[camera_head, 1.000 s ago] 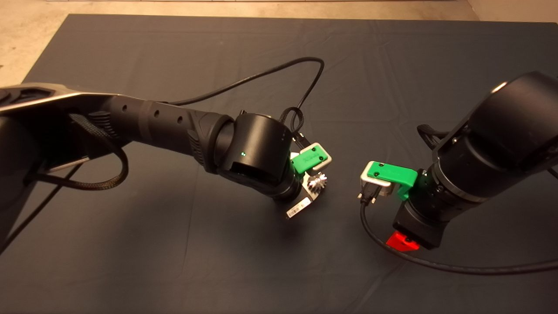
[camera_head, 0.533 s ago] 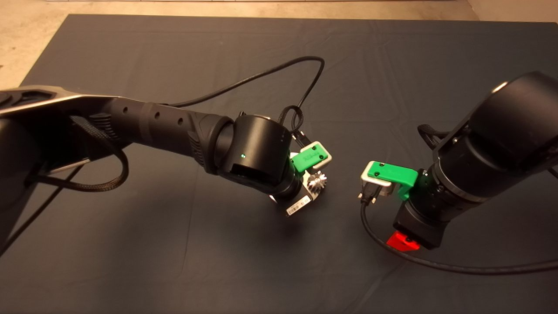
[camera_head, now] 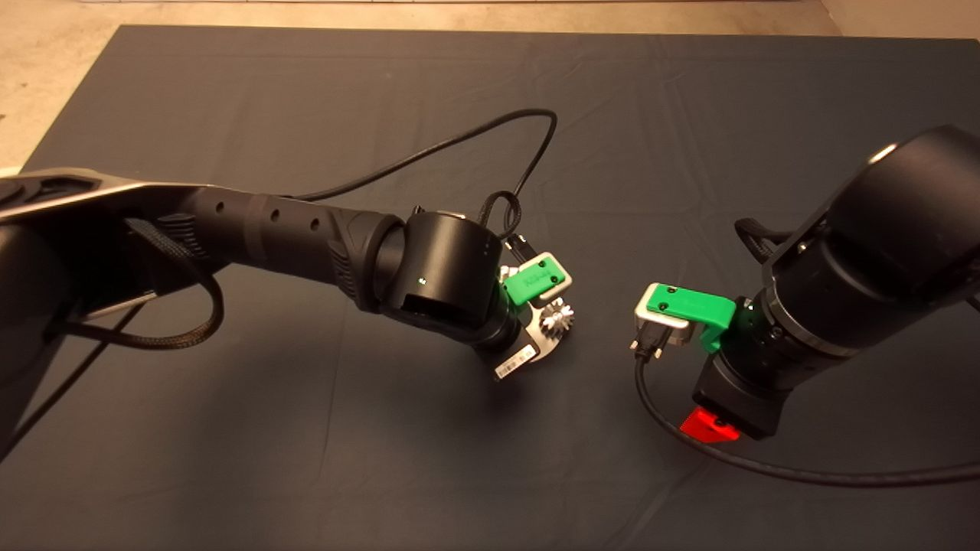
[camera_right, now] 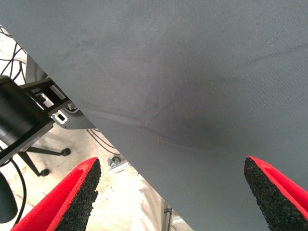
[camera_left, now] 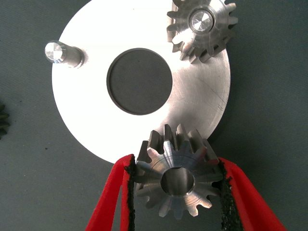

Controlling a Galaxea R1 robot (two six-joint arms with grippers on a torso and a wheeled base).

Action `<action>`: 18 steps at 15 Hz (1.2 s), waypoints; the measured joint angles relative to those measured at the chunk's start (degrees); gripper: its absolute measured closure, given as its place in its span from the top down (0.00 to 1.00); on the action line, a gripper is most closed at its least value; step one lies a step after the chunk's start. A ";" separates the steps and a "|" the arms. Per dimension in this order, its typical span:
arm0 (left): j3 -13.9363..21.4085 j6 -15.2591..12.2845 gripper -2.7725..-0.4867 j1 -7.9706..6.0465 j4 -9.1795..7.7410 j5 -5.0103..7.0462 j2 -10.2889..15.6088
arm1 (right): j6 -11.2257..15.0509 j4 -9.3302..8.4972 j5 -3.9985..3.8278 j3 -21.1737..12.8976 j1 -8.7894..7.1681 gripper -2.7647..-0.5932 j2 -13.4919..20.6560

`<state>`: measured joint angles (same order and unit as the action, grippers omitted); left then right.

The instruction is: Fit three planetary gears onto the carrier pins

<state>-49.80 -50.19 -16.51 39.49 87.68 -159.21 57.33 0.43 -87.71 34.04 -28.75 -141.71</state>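
Left wrist view: a planetary gear [camera_left: 177,179] is pinched between the left gripper [camera_left: 176,192] pads, held over the disc [camera_left: 86,120] rim. One gear [camera_left: 202,26] is seated already, one pin [camera_left: 55,52] bare. The right gripper [camera_right: 173,192] is spread wide, idle.

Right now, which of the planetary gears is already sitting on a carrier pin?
The gear at the disc's rim, its pin's tip showing through the bore. The other gear is clamped in the left pincer, bore empty.
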 joint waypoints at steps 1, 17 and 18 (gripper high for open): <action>-0.11 0.28 0.16 0.06 0.00 -0.05 0.24 | -0.01 -0.01 -0.02 -0.13 0.01 0.74 -0.02; -0.72 2.27 0.16 1.31 0.67 0.00 1.49 | 0.00 -0.02 0.00 -0.35 -1.02 0.74 0.01; -0.72 2.32 0.16 1.38 0.71 0.00 1.49 | 0.00 -0.02 -0.01 -0.35 -1.02 0.74 0.01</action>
<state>-50.52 -47.87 -15.13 40.20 87.67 -157.72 57.33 0.41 -87.72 33.68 -29.76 -141.70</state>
